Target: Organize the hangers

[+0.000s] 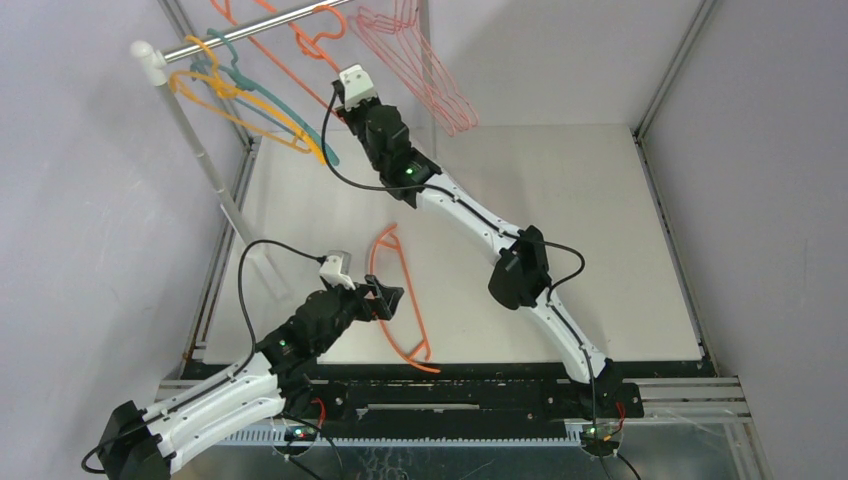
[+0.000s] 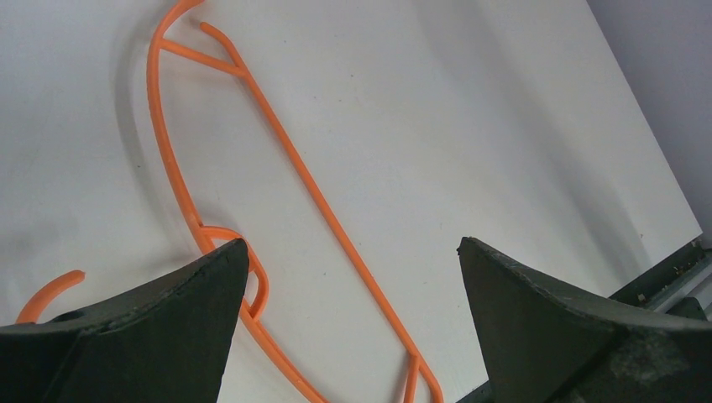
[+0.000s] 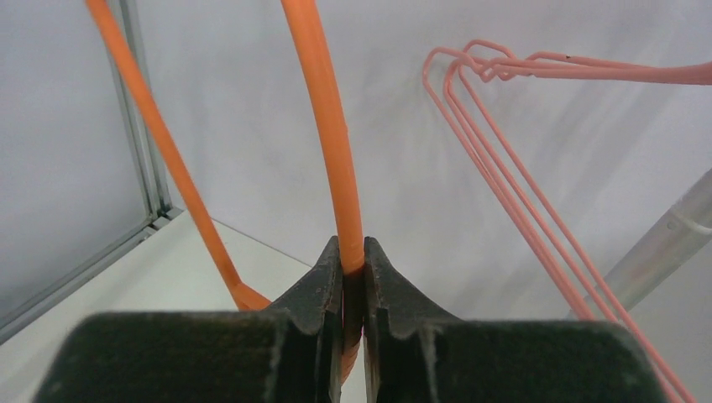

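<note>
An orange hanger lies flat on the white table, also in the left wrist view. My left gripper is open just above it, with jaws wide apart astride its lower half and not touching it. My right gripper is raised near the rail and shut on the thin bar of a second orange hanger, whose hook is up at the rail. Pink hangers hang to its right, also in the right wrist view. Teal and yellow-orange hangers hang to its left.
The silver rail runs across the back left on a white post and shows in the right wrist view. Metal frame uprights stand at the table's back corners. Grey walls close in the sides.
</note>
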